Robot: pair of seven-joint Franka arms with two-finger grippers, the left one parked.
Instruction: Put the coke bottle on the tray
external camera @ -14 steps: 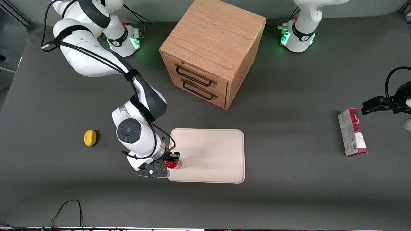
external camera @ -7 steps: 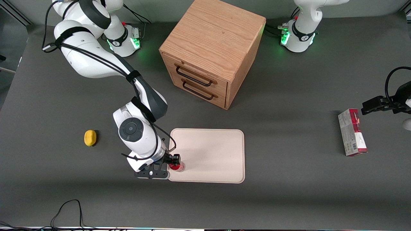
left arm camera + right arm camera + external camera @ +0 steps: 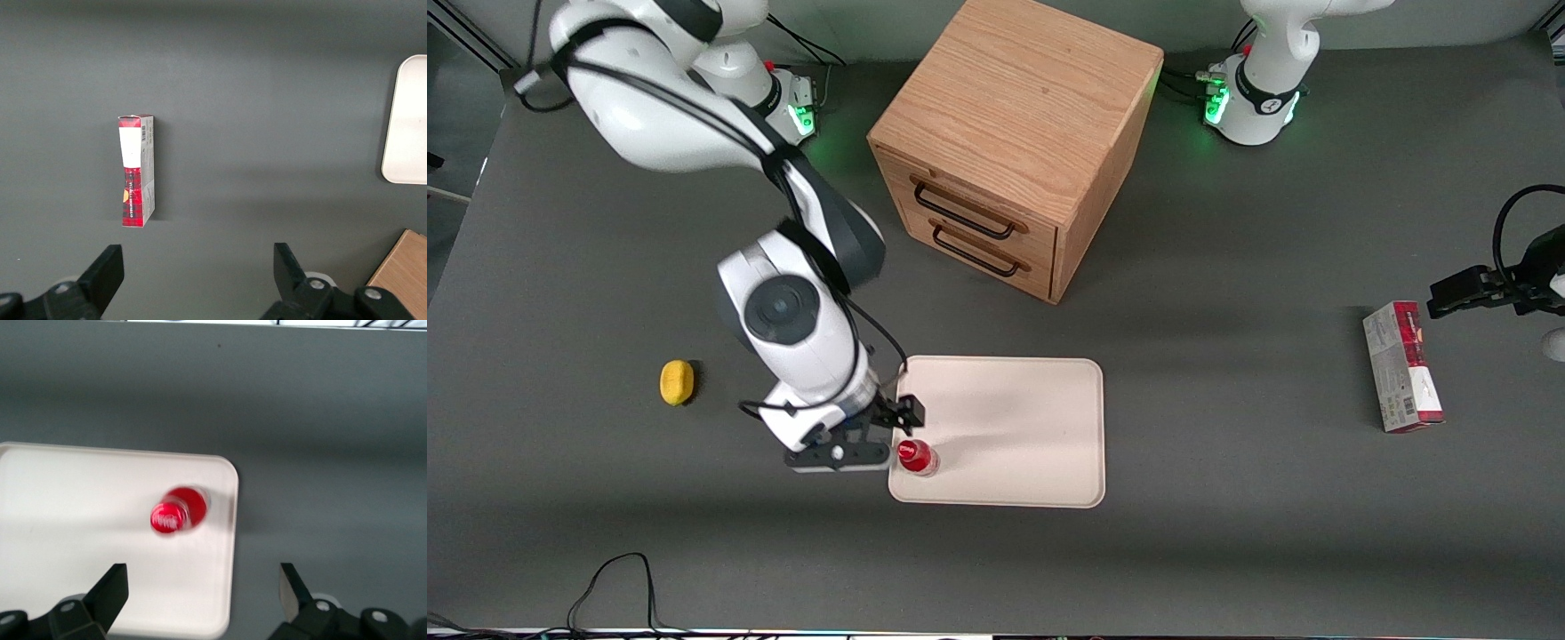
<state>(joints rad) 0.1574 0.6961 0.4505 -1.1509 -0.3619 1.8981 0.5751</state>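
The coke bottle (image 3: 915,457) stands upright on the cream-white tray (image 3: 1014,427), in the tray's corner nearest the front camera at the working arm's end. In the right wrist view the bottle (image 3: 177,510) shows from above, red cap up, on the tray (image 3: 80,520) near its rounded corner. My right gripper (image 3: 896,427) is open and empty, raised above the tray's edge beside the bottle and clear of it. Its fingers (image 3: 107,590) stand wide apart.
A wooden drawer cabinet (image 3: 1014,142) stands farther from the front camera than the tray. A yellow lump (image 3: 677,382) lies toward the working arm's end. A red-and-grey carton (image 3: 1402,366) lies toward the parked arm's end, also in the left wrist view (image 3: 136,170).
My gripper opened off the bottle and rose away from it, moving farther from the front camera. The bottle stays standing on the tray.
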